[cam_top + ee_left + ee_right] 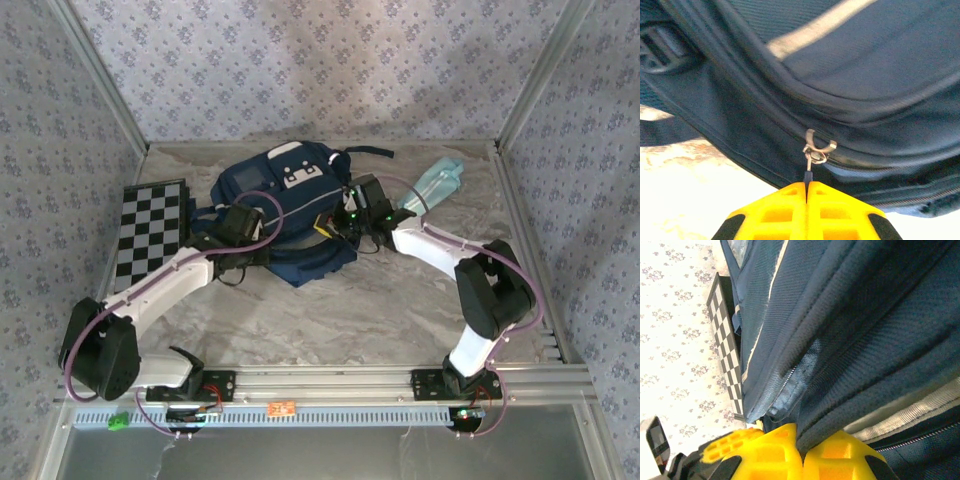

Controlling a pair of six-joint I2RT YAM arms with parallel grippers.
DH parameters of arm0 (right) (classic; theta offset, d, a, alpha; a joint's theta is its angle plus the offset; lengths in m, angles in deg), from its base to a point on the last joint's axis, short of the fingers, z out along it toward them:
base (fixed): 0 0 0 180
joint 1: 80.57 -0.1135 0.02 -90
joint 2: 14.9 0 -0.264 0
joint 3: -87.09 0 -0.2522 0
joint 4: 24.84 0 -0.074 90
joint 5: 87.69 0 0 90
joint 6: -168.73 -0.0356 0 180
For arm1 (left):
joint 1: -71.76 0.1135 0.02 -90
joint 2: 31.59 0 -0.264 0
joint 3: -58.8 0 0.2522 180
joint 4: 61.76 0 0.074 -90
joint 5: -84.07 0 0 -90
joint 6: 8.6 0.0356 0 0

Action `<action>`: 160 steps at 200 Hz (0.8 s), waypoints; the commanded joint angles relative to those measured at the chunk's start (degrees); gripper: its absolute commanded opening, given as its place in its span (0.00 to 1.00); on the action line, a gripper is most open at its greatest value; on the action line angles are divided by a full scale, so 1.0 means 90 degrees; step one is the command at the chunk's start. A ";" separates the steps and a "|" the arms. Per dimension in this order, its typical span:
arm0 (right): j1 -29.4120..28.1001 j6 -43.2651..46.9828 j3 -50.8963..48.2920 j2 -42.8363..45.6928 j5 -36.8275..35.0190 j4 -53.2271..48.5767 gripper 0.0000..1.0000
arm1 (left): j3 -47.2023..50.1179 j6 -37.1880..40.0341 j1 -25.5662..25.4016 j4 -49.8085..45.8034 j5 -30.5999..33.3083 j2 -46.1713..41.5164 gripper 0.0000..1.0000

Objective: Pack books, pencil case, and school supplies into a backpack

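Left gripper (806,187): jaws closed on dark tab of zipper pull (815,150).
Backpack (285,190): flat, mid-table, between arms.
Right gripper (800,440): jaws pinched on backpack fabric fold, bracing.
Step, judged: running zipper, likely opening.
Method: draw along track, never outward; hold brace taut.
Pencil case (438,182): right of backpack, unpacked.
Checkered board (150,225): left.

A black-and-white checkered board (150,235) lies flat on the pale marbled table (340,320), close against the side wall. Grey-blue flowered wallpaper (320,70) rises behind and beside the board. Well nearer the camera than the board, an aluminium rail (330,380) runs along the table's edge. Just past the rail, a small green piece (118,421) sits roughly in line with the board, and an orange tag (281,408) sits farther to its right
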 commanded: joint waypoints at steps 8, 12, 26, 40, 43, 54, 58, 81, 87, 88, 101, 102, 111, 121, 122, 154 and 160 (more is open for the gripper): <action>0.0108 -0.0125 -0.0055 0.0322 -0.0100 0.0125 0.00 | -0.0019 0.0335 0.0361 -0.0173 0.0544 0.0215 0.00; 0.0107 -0.0124 -0.0056 0.0339 -0.0110 0.0124 0.00 | -0.0036 0.0356 0.0408 -0.0161 0.0584 0.0273 0.00; 0.0108 -0.0114 -0.0102 0.0378 -0.0119 0.0115 0.00 | -0.0012 0.0347 0.0589 -0.0070 0.0746 0.0395 0.00; 0.0107 -0.0077 -0.0150 0.0422 -0.0147 0.0038 0.00 | 0.0029 0.0352 0.0801 0.0144 0.0838 0.0414 0.00; 0.0098 -0.0077 -0.0174 0.0427 -0.0149 0.0040 0.00 | 0.0032 0.0343 0.0860 0.0194 0.0829 0.0413 0.00; 0.0066 -0.0097 -0.0261 0.0444 -0.0159 0.0101 0.00 | 0.0047 0.0370 0.1027 0.0464 0.0728 0.0412 0.00; 0.0048 -0.0092 -0.0277 0.0449 -0.0160 0.0128 0.00 | 0.0065 0.0380 0.1088 0.0595 0.0709 0.0411 0.00; -0.0077 -0.0077 -0.0310 0.0375 -0.0172 0.0153 0.00 | 0.0012 0.0499 0.1306 0.1327 0.0435 0.0579 0.00; -0.0089 -0.0076 -0.0322 0.0358 -0.0187 0.0145 0.00 | -0.0044 0.0517 0.1363 0.1438 0.0441 0.0656 0.00; -0.0089 -0.0077 -0.0326 0.0359 -0.0193 0.0144 0.00 | -0.0061 0.0518 0.1370 0.1453 0.0442 0.0674 0.00; -0.0105 -0.0137 -0.0399 0.0354 -0.0256 0.0175 0.00 | -0.0268 0.0476 0.1532 0.1430 0.0404 0.0893 0.00; -0.0107 -0.0146 -0.0403 0.0352 -0.0262 0.0183 0.00 | -0.0280 0.0477 0.1538 0.1430 0.0399 0.0900 0.00; -0.0120 -0.0201 -0.0460 0.0364 -0.0295 0.0296 0.00 | -0.0366 0.0487 0.1595 0.1483 0.0386 0.1021 0.00; -0.0174 -0.0232 -0.0443 0.0345 -0.0364 0.0343 0.00 | -0.0438 0.0516 0.1645 0.1581 0.0344 0.1174 0.00; -0.0185 -0.0238 -0.0440 0.0347 -0.0374 0.0345 0.00 | -0.0448 0.0517 0.1653 0.1583 0.0330 0.1192 0.00; -0.0332 -0.0231 -0.0154 0.0116 -0.0360 0.0358 0.00 | -0.0465 0.0605 0.1719 0.1414 -0.0203 0.1260 0.00; -0.0324 -0.0250 -0.0165 0.0116 -0.0355 0.0406 0.00 | -0.0299 0.0648 0.1719 0.1523 -0.0396 0.1124 0.00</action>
